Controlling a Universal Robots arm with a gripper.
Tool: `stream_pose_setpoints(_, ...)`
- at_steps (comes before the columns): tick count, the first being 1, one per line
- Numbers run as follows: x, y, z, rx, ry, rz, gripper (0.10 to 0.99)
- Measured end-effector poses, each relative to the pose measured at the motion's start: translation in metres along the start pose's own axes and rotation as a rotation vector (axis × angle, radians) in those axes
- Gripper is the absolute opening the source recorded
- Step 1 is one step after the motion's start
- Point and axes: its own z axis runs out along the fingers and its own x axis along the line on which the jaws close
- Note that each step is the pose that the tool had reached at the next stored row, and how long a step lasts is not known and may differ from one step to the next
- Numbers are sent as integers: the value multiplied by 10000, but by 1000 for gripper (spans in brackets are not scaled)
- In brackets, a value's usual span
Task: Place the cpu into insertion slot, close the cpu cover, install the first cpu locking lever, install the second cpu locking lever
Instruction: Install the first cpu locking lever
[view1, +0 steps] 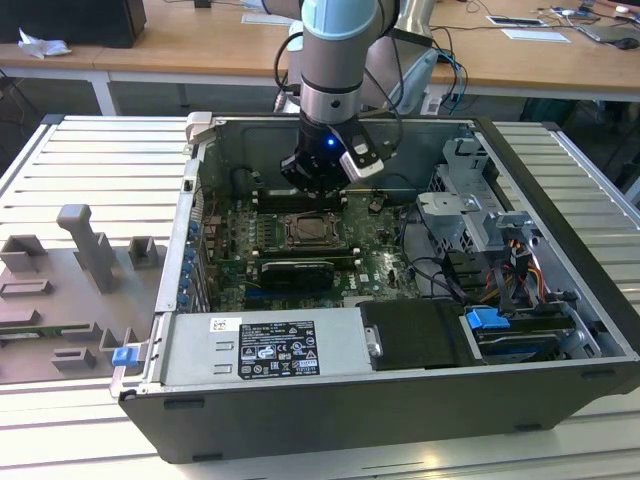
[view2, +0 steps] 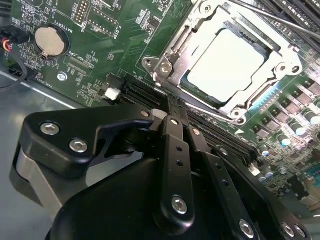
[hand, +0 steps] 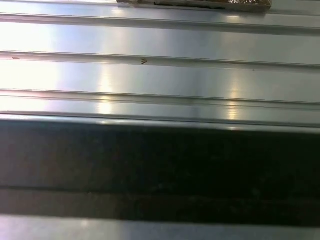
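Jaws first: mine are closed, the tips pressed together, and I see nothing held between them. They hang from my arm (view1: 338, 60) inside the open computer case (view1: 300, 420), low over the green board (view1: 385, 262).

The case lies flat on the ribbed metal counter (view1: 90, 150), near its middle. Grey plastic blocks (view1: 90, 250) stand by the counter's edge at the exterior view's left.

The cpu (view2: 227, 65) is near my jaws but not touching them. It sits down in the insertion slot (view2: 265, 46) with its pale face up. The cpu cover (view2: 172, 55) lies flat on top of it. The shiny frame goes all around the chip, and the pale face shows through the big square window.

A thin metal lever (view2: 280, 19) runs along one side of the cover. I cannot tell if it is hooked down.

A round silver battery (view2: 50, 40) sits on the board, well apart from the slot.
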Motion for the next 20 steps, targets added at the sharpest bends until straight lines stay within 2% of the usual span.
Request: stream_pose_setpoints(20, -7, -4, 39, 105, 6, 0, 106)
